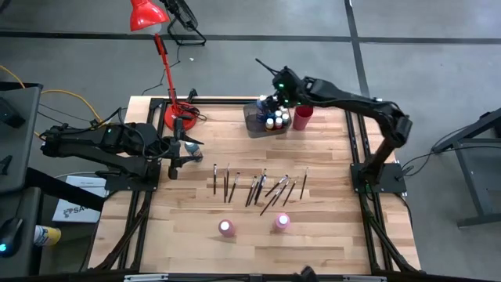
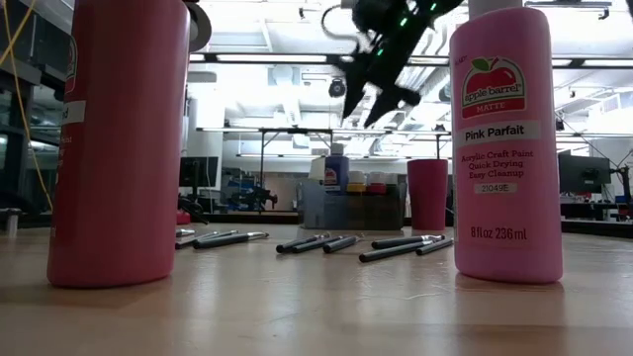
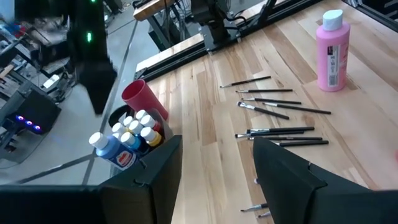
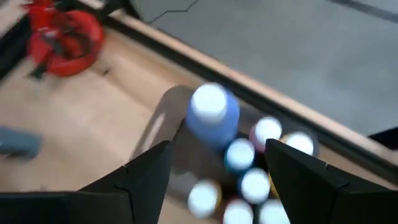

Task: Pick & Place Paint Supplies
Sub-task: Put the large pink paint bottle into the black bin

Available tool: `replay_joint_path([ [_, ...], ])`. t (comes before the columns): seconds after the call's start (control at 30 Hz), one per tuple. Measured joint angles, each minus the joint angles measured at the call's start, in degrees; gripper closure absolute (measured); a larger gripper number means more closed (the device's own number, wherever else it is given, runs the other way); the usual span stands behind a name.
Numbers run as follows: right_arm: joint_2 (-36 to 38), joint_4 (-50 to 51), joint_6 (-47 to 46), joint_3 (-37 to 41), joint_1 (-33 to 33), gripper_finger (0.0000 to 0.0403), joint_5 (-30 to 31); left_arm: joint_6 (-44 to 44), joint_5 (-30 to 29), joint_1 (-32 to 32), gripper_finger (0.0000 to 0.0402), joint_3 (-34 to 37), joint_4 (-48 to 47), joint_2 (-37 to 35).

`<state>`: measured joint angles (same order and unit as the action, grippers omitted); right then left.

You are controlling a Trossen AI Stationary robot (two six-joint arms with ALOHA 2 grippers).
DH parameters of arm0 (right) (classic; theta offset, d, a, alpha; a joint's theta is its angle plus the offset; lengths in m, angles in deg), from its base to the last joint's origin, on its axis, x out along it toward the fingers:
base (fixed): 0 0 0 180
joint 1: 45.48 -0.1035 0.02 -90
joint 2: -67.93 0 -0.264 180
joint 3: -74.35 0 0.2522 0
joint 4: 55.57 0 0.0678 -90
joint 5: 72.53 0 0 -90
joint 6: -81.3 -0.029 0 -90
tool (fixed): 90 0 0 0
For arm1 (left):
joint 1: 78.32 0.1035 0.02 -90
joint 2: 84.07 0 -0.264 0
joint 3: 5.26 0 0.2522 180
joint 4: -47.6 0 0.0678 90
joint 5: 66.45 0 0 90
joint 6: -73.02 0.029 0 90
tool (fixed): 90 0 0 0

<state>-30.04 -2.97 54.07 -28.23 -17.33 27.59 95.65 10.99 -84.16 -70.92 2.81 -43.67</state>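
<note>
A grey bin [image 1: 257, 121] at the table's far middle holds several small paint bottles [image 3: 134, 127], among them a taller blue one with a white cap [image 4: 211, 115]. A red cup [image 1: 304, 117] stands right of the bin. My right gripper [image 2: 374, 99] hangs open above the bin, touching nothing. A row of thin dark paintbrushes [image 1: 262, 186] lies flat mid-table. Two pink bottles [image 1: 226, 228] [image 1: 282, 222] stand upright nearer the front edge. My left gripper [image 1: 192, 145] waits open at the table's left side.
A red desk lamp [image 1: 168, 74] stands with its base [image 1: 182, 113] at the table's far left corner, left of the bin. Bare wood lies between the brush row and the bin, and along the table's right side.
</note>
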Motion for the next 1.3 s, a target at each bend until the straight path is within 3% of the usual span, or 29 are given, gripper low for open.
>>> replay_joint_path([
  [0.17, 6.63, 12.98, -0.15, -0.06, -2.74, 0.0151, -4.36, 0.0, -0.02, -0.02, 0.0211, 0.0, -0.05, 0.0],
  [0.3, 11.26, 25.21, 0.45, 0.06, -7.96, 0.0151, -4.22, 0.0, -0.02, 0.0, 0.0211, 0.0, -0.04, 0.0],
  [0.53, 22.4, 26.01, -4.88, 10.35, -22.68, 0.0151, -4.27, -0.55, -0.04, -0.04, 0.0211, 0.0, -0.06, 0.0],
  [0.73, 29.92, 15.8, -13.25, 20.52, -37.28, 0.0151, -3.95, -1.98, -0.05, -0.04, 0.0211, 0.0, -0.11, 0.0],
  [0.93, 30.02, 2.56, -9.94, 28.5, -49.48, 0.0151, 0.79, -3.97, -0.07, -0.06, 0.0211, 0.0, -0.35, 0.0],
  [1.3, 22.57, -18.25, -8.54, 35.53, -59.28, 0.0151, 6.35, -7.37, -0.09, -0.17, 0.0211, 0.0, -0.67, 0.0],
])
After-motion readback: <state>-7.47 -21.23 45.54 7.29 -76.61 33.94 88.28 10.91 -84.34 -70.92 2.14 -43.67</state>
